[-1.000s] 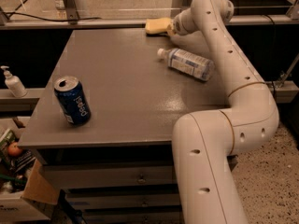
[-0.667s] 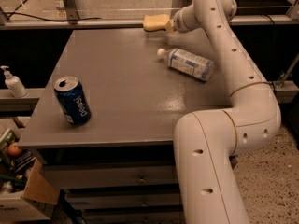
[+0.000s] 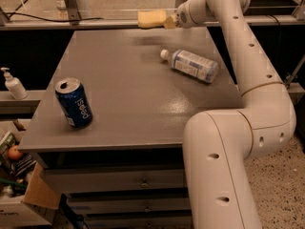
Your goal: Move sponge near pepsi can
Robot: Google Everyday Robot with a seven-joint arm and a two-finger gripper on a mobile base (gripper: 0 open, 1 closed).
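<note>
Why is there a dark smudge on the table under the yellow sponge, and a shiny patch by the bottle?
Camera view: the smudge is the shadow of the sponge, which the end effector holds above the far edge of the table. Camera view: the shiny patch in front of the water bottle is light bouncing off the smooth surface.

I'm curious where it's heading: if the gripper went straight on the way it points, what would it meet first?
The gripper, above the far edge of the table, points left with the sponge in its grip. Beyond, the way looks free; the metal post seems farther back, though depth is unclear.
</note>
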